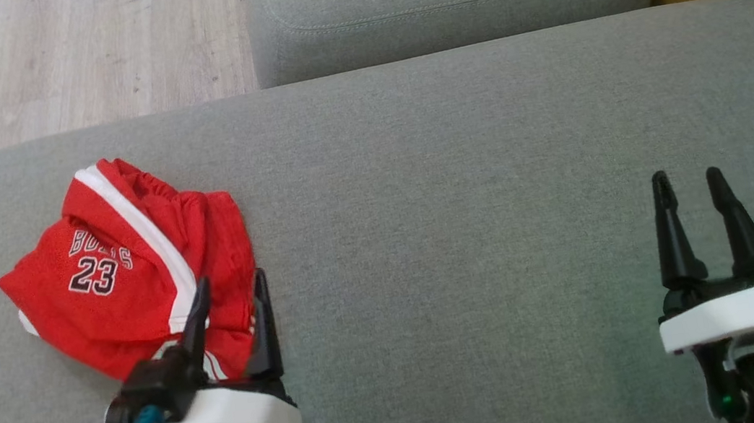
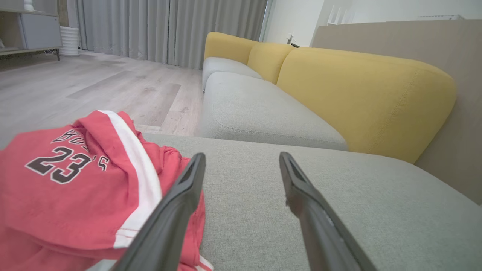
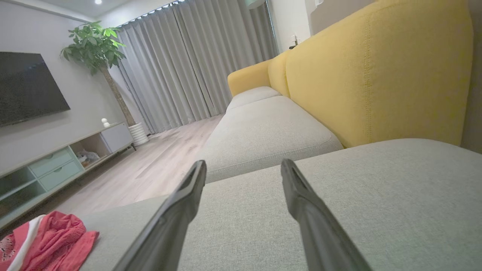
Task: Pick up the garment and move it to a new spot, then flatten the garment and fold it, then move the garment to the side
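- The wide grey fabric sofa seat cushion [image 1: 455,194] spreads beneath and ahead of both end effectors.
- A yellow upholstered backrest [image 2: 361,94] rises ahead and to the right of the left end effector [image 1: 230,282].
- The red mesh basketball shorts with a white side stripe and "23" print [image 1: 116,275] lie in a rumpled heap just ahead and left of the left end effector. The near hem reaches its left finger; I cannot tell if they touch. They sit well apart from the right end effector [image 1: 687,178], far to its left. Neither flat nor folded, so nearly the whole task seems left.
- The left end effector is spread wide, holding nothing.
- The right end effector is equally wide, empty, over bare cushion.
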